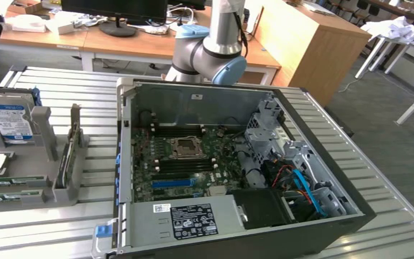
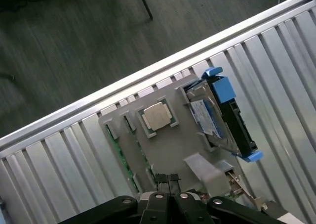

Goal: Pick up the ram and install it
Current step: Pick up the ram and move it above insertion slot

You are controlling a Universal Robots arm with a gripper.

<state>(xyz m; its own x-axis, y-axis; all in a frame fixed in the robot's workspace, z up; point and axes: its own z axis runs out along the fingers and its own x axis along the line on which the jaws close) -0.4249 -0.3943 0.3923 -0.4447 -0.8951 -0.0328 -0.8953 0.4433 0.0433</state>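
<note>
The pincer (image 2: 168,180) is clenched, its two dark fingertips pressed together with nothing between them. In the wrist view it hangs over one edge of a grey holder (image 2: 190,152), and the tips do not touch that holder. The ram (image 2: 120,152) lies in the holder as a thin green stick along the side slot, near the tips but not gripped. A square silver processor (image 2: 158,117) sits in the holder's middle pocket, and a hard drive (image 2: 205,116) in a blue caddy (image 2: 231,112) stands just beside it. The holder rests on the ribbed metal worktop (image 2: 59,169). In the exterior view the arm (image 1: 211,51) shows at the top centre, its grey and blue joint bent behind the open computer case (image 1: 192,102), whose motherboard (image 1: 165,162) lies exposed.
</note>
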